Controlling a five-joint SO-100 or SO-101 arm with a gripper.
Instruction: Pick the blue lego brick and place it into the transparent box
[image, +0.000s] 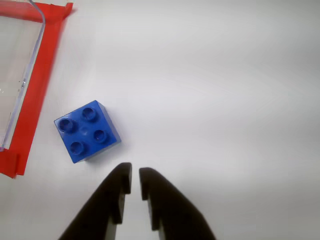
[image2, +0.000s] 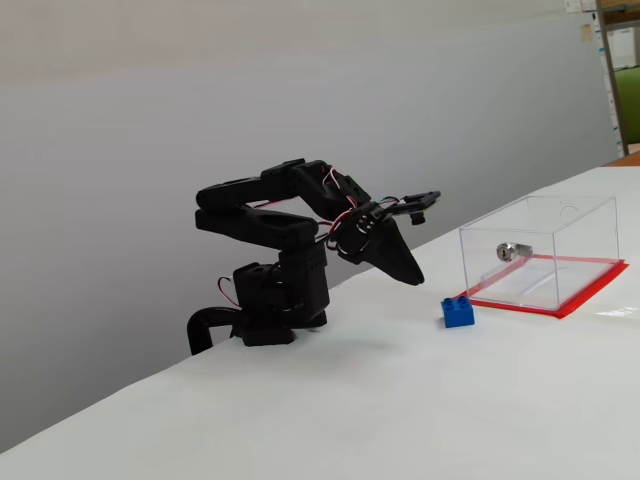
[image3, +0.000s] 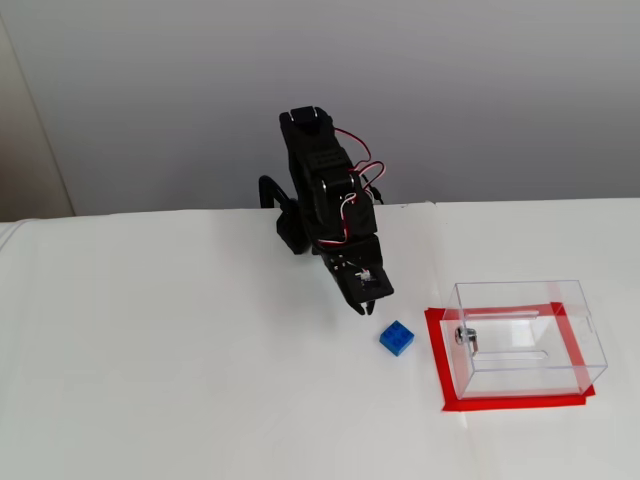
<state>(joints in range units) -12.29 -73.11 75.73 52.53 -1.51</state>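
Blue lego brick (image: 87, 131): I see it resting studs-up on the white bench (image: 215, 90), free of any grip, just right of the box's red base in the wrist view and not touching it as far as I can tell.
Brick's turn: it sits rotated against the line of my fingers, so I judge I would need a wrist twist, or a diagonal pinch, to close on flat faces.
Transparent box (image3: 525, 335): open-topped, clear walls on a red flat base, to the right of the brick in the fixed view from above; its place so near the brick keeps the carry short, I reckon.
On the box: a small silver metal lock is fitted in the side wall, not my concern.
Gripper (image: 135, 179): my fingers are nearly pressed together, only a thin slit between the tips, and pinch nothing; they hang above the bench just near-right of the brick in the wrist view.
Why held so: I take this for an approach pose; the fingers must spread before coming down over the brick.
Arm (image2: 275, 255): folded low, base at the far side of the bench.
Writing: no brand, label or lettering I can read anywhere.
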